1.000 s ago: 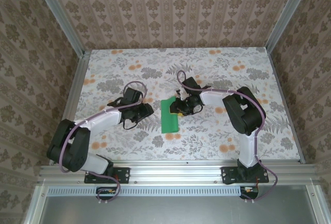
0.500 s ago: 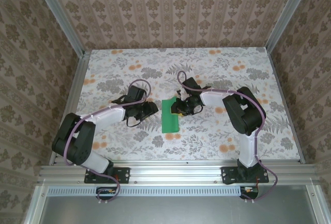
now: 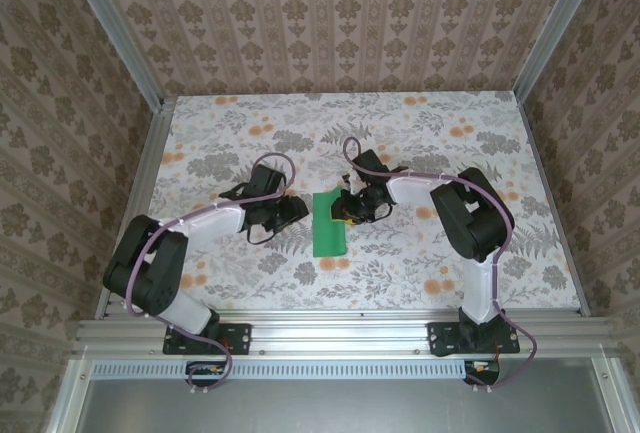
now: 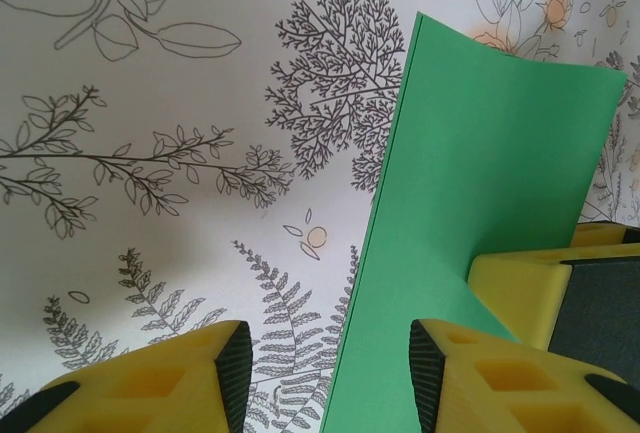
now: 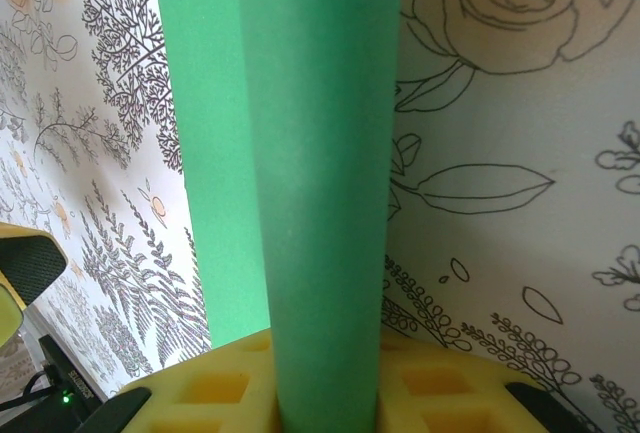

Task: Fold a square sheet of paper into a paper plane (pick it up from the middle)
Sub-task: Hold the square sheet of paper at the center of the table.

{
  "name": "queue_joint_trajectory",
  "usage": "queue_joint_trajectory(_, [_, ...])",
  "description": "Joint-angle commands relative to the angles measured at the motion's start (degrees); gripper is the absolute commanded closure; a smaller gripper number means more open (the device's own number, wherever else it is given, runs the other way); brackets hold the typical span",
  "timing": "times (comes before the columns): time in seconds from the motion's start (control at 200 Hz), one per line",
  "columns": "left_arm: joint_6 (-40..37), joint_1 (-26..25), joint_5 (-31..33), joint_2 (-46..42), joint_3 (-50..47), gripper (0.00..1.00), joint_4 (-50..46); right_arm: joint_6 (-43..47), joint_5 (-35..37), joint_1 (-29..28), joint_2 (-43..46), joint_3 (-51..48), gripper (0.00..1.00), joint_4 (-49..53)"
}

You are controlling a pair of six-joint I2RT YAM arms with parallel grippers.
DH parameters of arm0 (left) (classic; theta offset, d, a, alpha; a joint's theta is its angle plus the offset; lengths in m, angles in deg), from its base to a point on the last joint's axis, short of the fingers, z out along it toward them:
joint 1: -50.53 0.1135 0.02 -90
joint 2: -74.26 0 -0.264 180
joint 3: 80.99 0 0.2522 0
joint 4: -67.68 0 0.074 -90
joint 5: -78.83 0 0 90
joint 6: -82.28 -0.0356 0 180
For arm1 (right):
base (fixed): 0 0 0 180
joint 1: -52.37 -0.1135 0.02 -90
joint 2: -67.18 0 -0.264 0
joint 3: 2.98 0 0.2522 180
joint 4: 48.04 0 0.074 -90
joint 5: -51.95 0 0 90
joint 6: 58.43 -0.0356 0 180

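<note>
So, top view: the square sheet of paper lies mid-table as a narrow strip and looks folded in half. The right gripper sits at the sheet's right edge, upper half, probably pinning it so it can't slide. The left gripper is just left of the sheet and pointed at it. Contact can't be told from here.

Left wrist view: the left gripper has its jaws about half open with nothing held. The sheet's left edge runs down in line with the gap, so it looks lined up for an edge pinch. The right gripper's yellow finger is at the sheet's right side.

Right wrist view: the right gripper is closed on a raised ridge of the sheet, with a flatter layer left of the ridge.

Judgement: early fold stage, no plane shape yet. The next move is likely the left jaws closing on that edge. Risk is the thin paper buckling or slipping out of the right pinch.
</note>
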Motion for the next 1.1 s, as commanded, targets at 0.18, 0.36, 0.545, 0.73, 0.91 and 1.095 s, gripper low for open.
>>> queue_joint_trajectory(0.18, [-0.5, -0.8, -0.9, 1.2, 2.2, 0.52, -0.1, 1.5, 7.6, 0.7, -3.8, -0.4, 0.74, 5.8])
queue_joint_trajectory(0.36, [-0.5, -1.5, -3.4, 2.2, 2.7, 0.58, 2.0, 1.6, 8.0, 0.7, -4.1, -0.3, 0.74, 6.1])
queue_joint_trajectory(0.545, [-0.4, -2.9, -5.1, 4.8, 4.0, 0.7, 3.6, 1.5, 8.2, 0.7, -4.5, -0.2, 0.74, 6.5])
queue_joint_trajectory(0.73, [-0.1, -4.1, -6.4, 7.9, 5.2, 0.77, 5.0, 1.4, 8.3, 0.7, -4.9, -0.1, 0.74, 6.5])
queue_joint_trajectory(0.91, [-0.2, -4.8, -6.9, 10.3, 6.4, 0.83, 4.8, 1.3, 8.2, 0.6, -5.1, 0.0, 0.74, 6.5])
queue_joint_trajectory(1.095, [-0.8, -5.0, -5.8, 11.6, 7.0, 0.86, 2.7, 1.1, 8.2, 0.6, -5.2, 0.0, 0.74, 6.5])
